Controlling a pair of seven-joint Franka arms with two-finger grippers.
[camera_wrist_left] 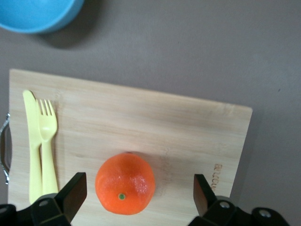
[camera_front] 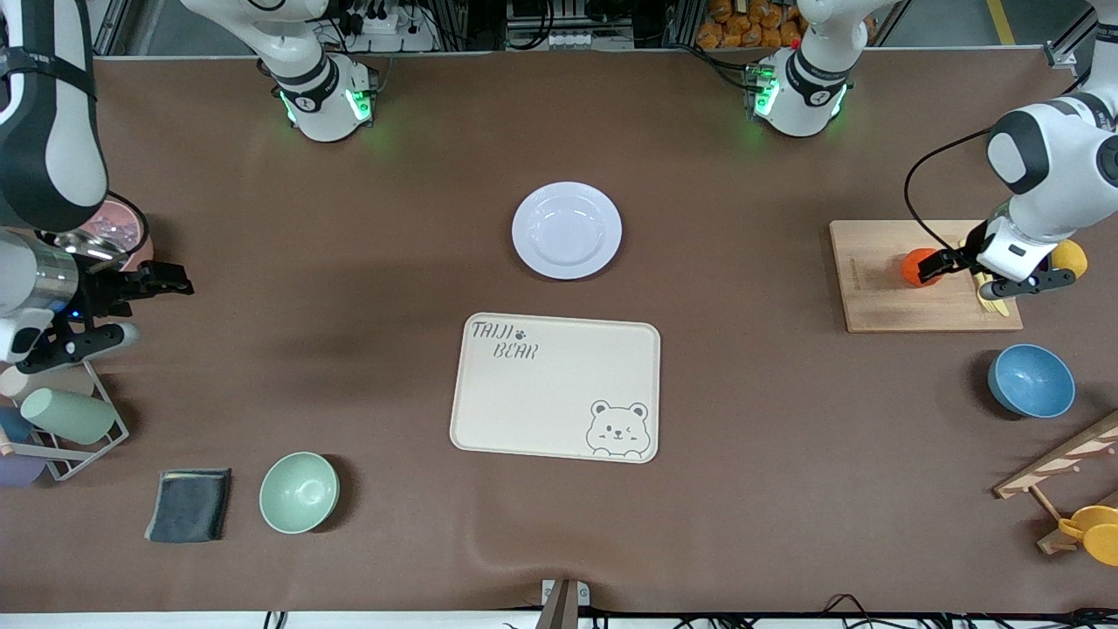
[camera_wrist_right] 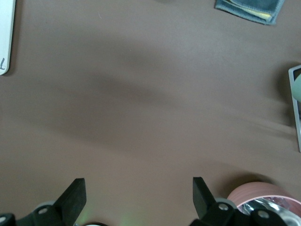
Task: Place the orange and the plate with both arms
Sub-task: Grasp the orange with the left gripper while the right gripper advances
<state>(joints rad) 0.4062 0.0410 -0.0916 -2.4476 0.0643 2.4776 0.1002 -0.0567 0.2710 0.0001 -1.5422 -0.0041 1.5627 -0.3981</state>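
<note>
The orange (camera_front: 917,266) lies on a wooden cutting board (camera_front: 882,301) at the left arm's end of the table. My left gripper (camera_front: 991,273) hangs open over the board. In the left wrist view the orange (camera_wrist_left: 125,183) sits between its spread fingers (camera_wrist_left: 75,190), touching neither. The lavender-white plate (camera_front: 567,230) rests empty mid-table, farther from the front camera than the bear-print tray (camera_front: 559,393). My right gripper (camera_front: 144,307) is open and empty over bare table at the right arm's end (camera_wrist_right: 136,193).
A yellow knife and fork (camera_wrist_left: 40,146) share the board, and a lemon (camera_front: 1070,258) sits just beyond its edge. A blue bowl (camera_front: 1031,381) and a wooden rack (camera_front: 1057,472) stand nearer the camera. A pink bowl (camera_front: 122,227), a cup rack (camera_front: 61,419), a grey cloth (camera_front: 189,504) and a green bowl (camera_front: 299,492) are at the right arm's end.
</note>
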